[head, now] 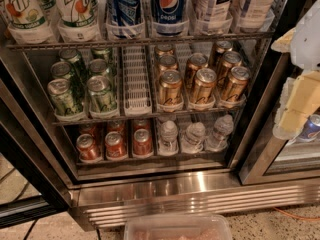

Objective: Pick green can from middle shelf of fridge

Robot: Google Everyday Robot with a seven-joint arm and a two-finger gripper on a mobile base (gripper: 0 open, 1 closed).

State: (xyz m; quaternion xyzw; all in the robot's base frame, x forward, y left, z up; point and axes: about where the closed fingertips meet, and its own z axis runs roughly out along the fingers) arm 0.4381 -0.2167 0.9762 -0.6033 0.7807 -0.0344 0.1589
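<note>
The fridge (165,194) stands open in the camera view. Several green cans sit in two lanes at the left of the middle shelf (145,115). The two front ones are a left can (64,96) and a right can (101,93), each in a clear front cup. My gripper (296,101), white and pale yellow, hangs at the right edge of the view, in front of the fridge's right frame. It is far to the right of the green cans, at about their height, and holds nothing that I can see.
An empty white lane track (136,79) separates the green cans from the gold-brown cans (202,84). Tall bottles (167,6) fill the rack above. Red cans (115,144) and water bottles (192,134) fill the rack below. A dark door frame (25,149) stands at left and a clear tub (177,227) lies on the floor.
</note>
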